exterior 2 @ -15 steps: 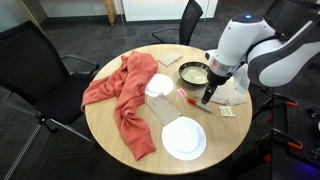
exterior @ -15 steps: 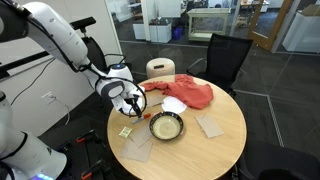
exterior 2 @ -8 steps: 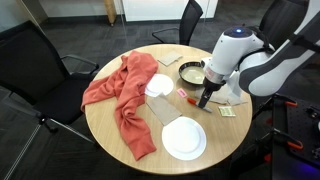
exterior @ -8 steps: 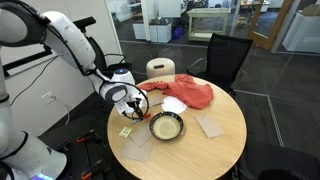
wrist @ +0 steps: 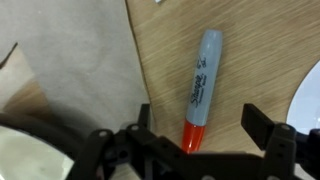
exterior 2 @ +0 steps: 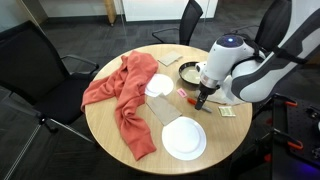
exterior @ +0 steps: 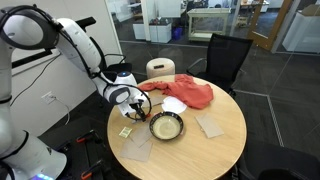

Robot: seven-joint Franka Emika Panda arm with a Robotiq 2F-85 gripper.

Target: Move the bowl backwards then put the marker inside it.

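arm [exterior: 80, 45] bent low, hand [wrist: 205, 128] apparently open

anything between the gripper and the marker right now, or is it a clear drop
Nothing visible does. In the wrist view the grey-barrelled, red-capped marker lies bare on the wooden table, its cap end between the open fingers of the black gripper. The pale sheet lies beside it, not touching.

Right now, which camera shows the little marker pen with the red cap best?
The wrist view: the grey marker with the reddish-orange cap lies large and clear on the wooden table. In both exterior views it is too tiny to make out near the gripper.
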